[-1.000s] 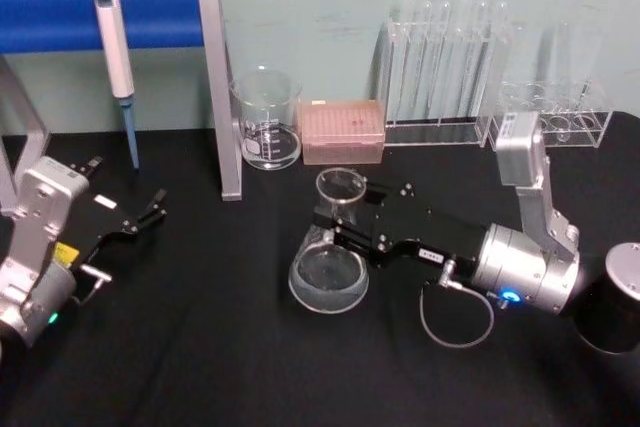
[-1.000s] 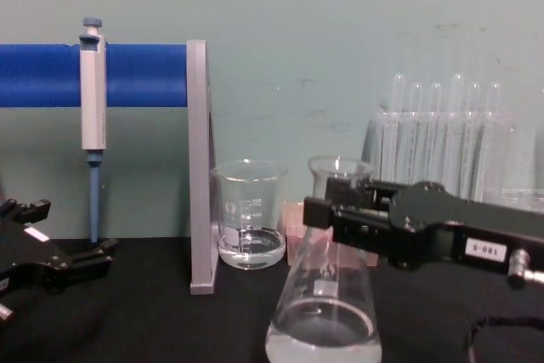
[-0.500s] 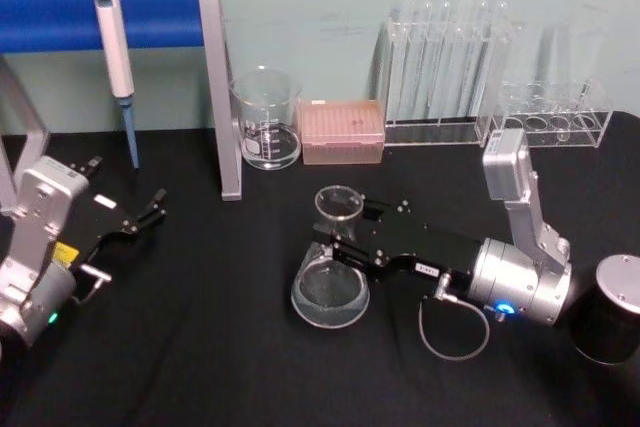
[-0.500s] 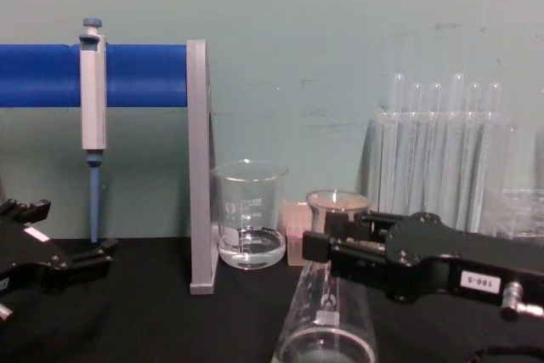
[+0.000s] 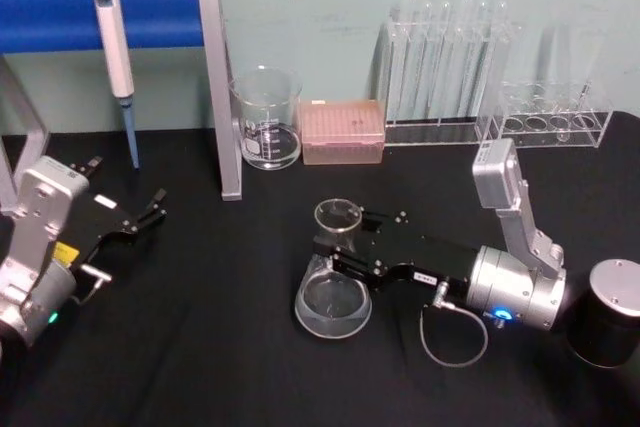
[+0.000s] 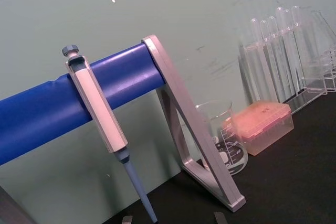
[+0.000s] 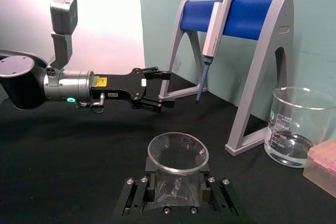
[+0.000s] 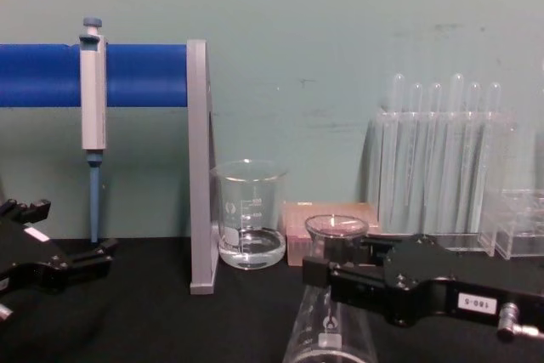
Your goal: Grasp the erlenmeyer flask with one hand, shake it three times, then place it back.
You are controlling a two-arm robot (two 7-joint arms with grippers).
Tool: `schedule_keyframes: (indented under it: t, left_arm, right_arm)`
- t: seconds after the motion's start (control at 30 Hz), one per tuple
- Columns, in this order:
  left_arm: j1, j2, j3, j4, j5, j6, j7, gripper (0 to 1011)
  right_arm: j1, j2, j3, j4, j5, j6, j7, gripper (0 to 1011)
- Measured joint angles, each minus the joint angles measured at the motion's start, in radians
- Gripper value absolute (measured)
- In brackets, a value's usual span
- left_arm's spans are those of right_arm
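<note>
Jaws, right gripper (image 5: 336, 240): closed on the neck of the erlenmeyer flask (image 5: 332, 299), which is upright near the centre of the table (image 5: 200, 367). Flask lower than a second ago, base at or just above the surface; shaking judged finished, release pending. Left gripper (image 5: 152, 209): jaws apart, parked at left edge.

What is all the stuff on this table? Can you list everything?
erlenmeyer flask: one, clear, centre, neck gripped
beaker: one, clear, back, beside the stand's grey leg
tip box: one, pink, right of the beaker
pipette: one, white and blue, hanging on the stand
stand: one, blue bar with grey legs, back left
test tubes: several, clear, upright, back right
table: one, black
right hand: one, black, shut on the flask's neck
left hand: one, black, open, at the left
</note>
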Motion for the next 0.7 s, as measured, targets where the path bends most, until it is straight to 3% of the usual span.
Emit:
schedule_keyframes:
  t: [0.7]
  left_arm:
    - [0.000,0.000,0.000,0.000,0.000,0.000,0.000,1001]
  right_arm:
    - [0.009,-0.002,-0.012,0.017,-0.012,0.018,0.009,451]
